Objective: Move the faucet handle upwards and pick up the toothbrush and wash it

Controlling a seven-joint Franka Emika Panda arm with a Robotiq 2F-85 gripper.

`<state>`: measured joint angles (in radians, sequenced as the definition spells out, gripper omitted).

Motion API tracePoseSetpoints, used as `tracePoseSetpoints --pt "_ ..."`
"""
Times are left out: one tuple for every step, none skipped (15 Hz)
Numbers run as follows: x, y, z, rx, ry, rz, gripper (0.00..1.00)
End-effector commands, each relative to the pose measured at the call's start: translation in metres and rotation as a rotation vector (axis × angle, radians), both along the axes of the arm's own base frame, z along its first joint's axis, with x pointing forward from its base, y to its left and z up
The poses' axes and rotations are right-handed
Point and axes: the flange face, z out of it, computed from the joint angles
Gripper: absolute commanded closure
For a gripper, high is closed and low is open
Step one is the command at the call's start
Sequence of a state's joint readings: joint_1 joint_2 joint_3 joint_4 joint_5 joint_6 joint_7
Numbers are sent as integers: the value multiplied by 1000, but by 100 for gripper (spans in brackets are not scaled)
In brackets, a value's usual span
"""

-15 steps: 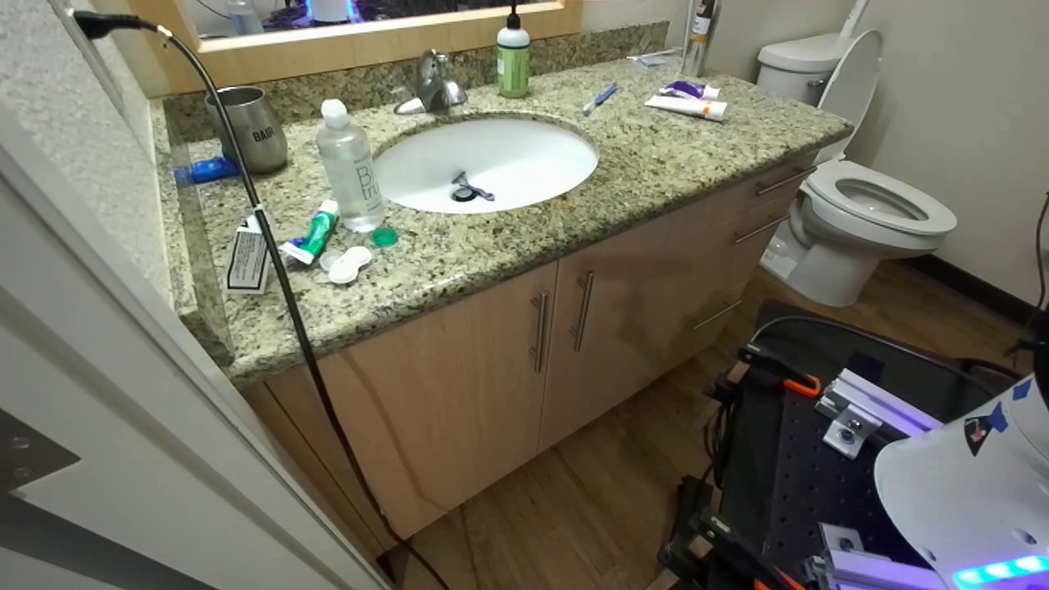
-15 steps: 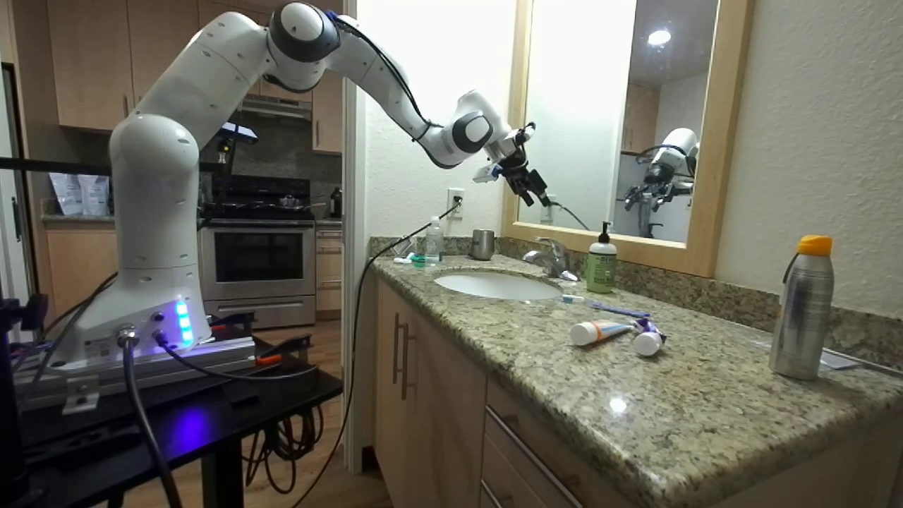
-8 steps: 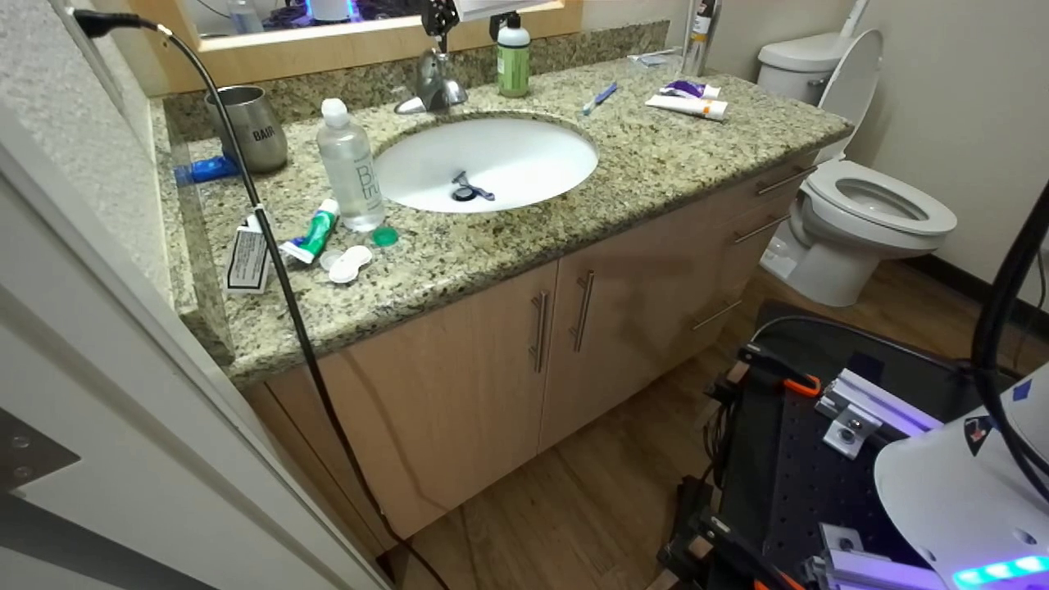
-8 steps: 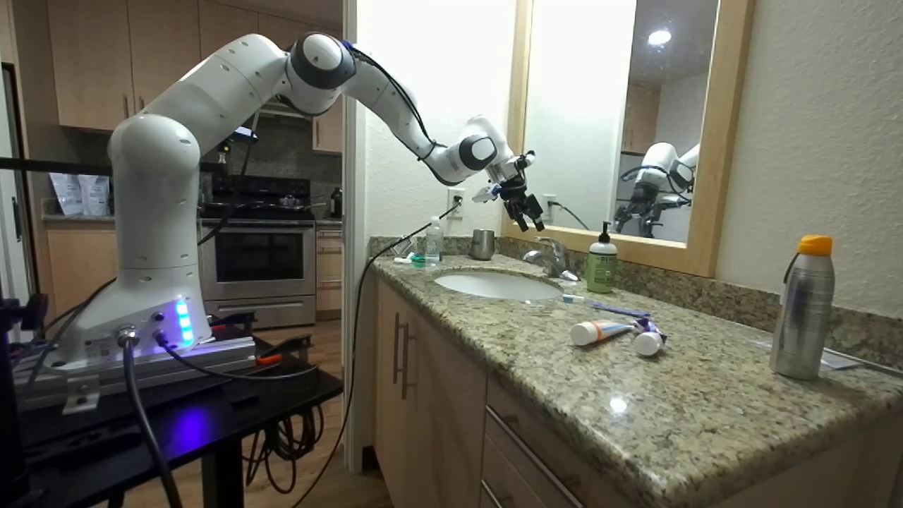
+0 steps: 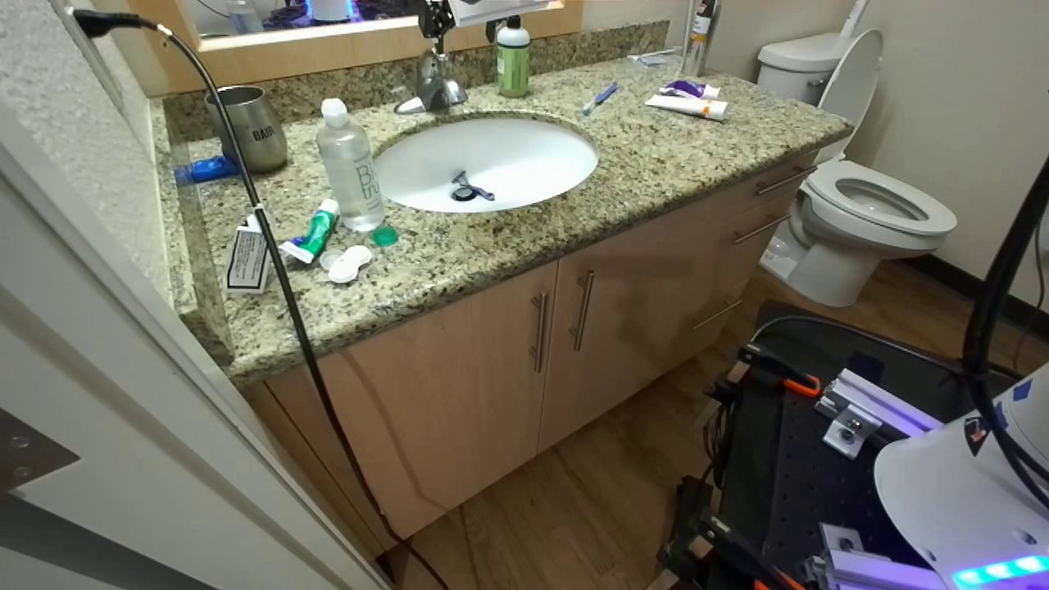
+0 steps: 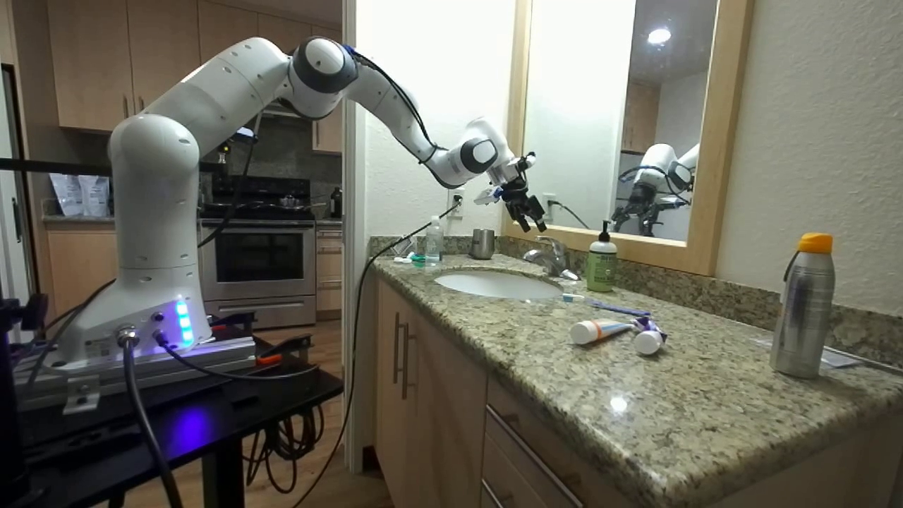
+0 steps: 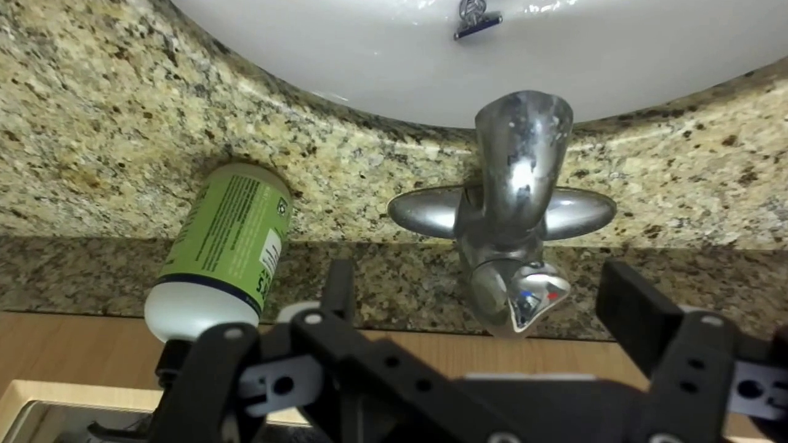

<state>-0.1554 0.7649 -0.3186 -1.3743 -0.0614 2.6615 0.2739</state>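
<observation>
Two fingers of the hand stand wide apart above the faucet handle, near the back edge of the desk — best to centre, lower until they straddle it, then close lightly and lift; the toothbrush, beside the basin, can wait.

The white arm reaches up from its base, blue lights aglow on it, bends at a high elbow, and slopes down the forearm to the wrist. At the end, I can see the black claw tilted downward, its fingers spread wide, well apart.
</observation>
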Motion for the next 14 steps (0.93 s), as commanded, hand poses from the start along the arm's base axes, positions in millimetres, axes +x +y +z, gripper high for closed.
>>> tracePoseSetpoints --pt "12 -4 -20 -16 -41 -5 0" --pt "15 -3 -25 -13 -52 -2 0" --pt "17 0 -30 -11 -65 1 0" --pt "20 2 -33 -11 -85 8 0" --pt "22 4 -36 -15 -101 9 0" --pt "25 4 -38 -22 -122 13 0" --pt "28 4 -39 -26 -138 13 0" --pt "30 3 -42 -34 -156 9 0" --pt "23 7 -38 -26 -111 14 0" --pt "24 8 -41 -27 -114 15 0" --pt "24 8 -42 -27 -113 15 0" --pt "24 8 -41 -27 -114 15 0" --pt "24 6 -41 -27 -116 1 0" --pt "24 5 -41 -23 -121 -2 0"
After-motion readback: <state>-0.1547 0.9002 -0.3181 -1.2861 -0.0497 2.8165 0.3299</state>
